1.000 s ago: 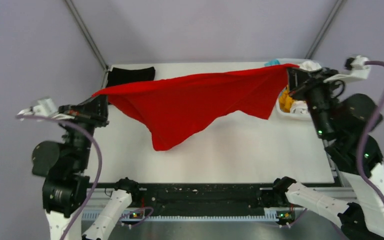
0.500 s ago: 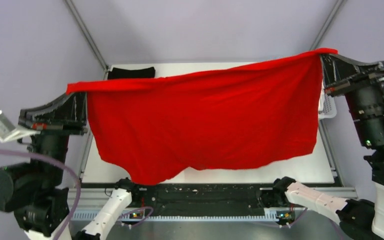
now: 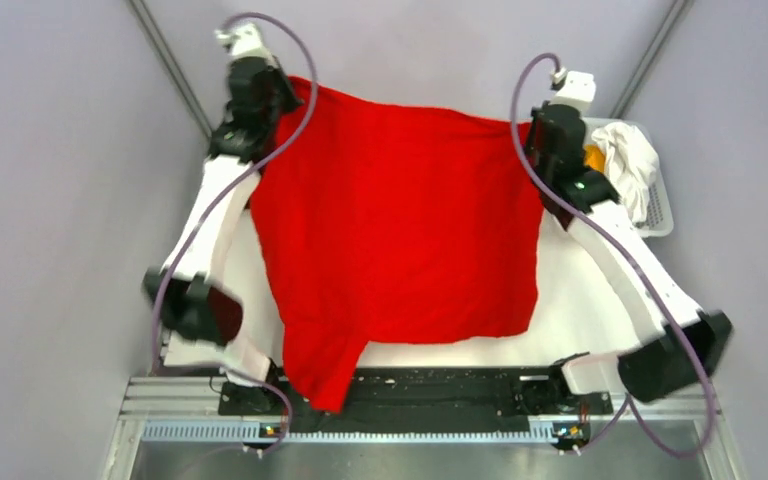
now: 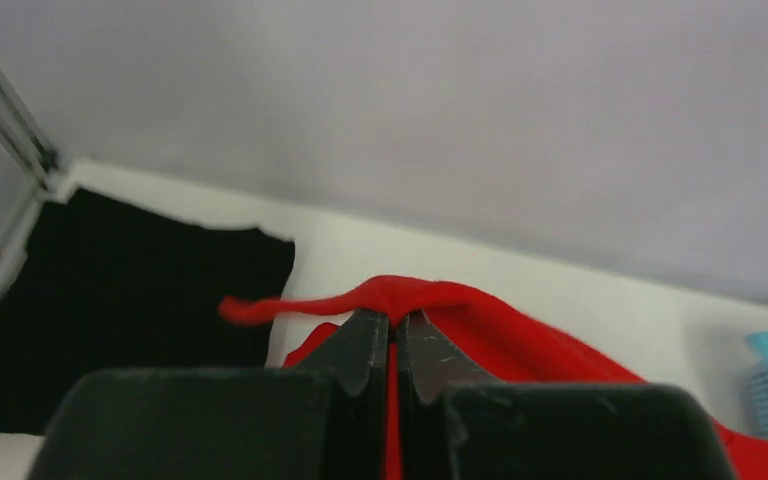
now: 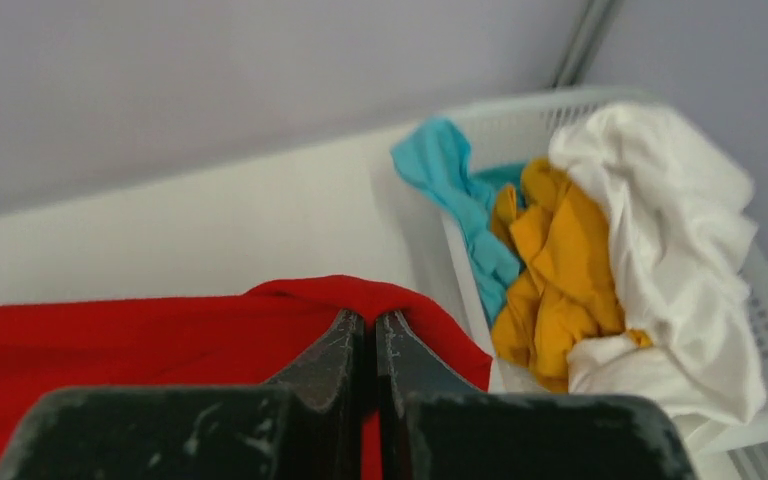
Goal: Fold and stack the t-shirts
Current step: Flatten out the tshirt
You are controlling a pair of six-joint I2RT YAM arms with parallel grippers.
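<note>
A bright red t-shirt is stretched out over the table, its near end trailing past the front edge. My left gripper is shut on its far left corner, and my right gripper is shut on its far right corner. Both arms reach to the far end of the table in the top view, left gripper and right gripper. A black t-shirt lies flat at the far left corner, hidden by my left arm and the red one from above. White, orange and teal t-shirts are bunched in the basket.
The white slotted basket stands at the table's far right corner, just right of my right gripper. The white table shows beside the red shirt. Grey walls and frame posts close in the far side.
Both arms swung from the sides forward and down to the far end, carrying the red shirt with them; it now spreads out lengthwise over the table.
</note>
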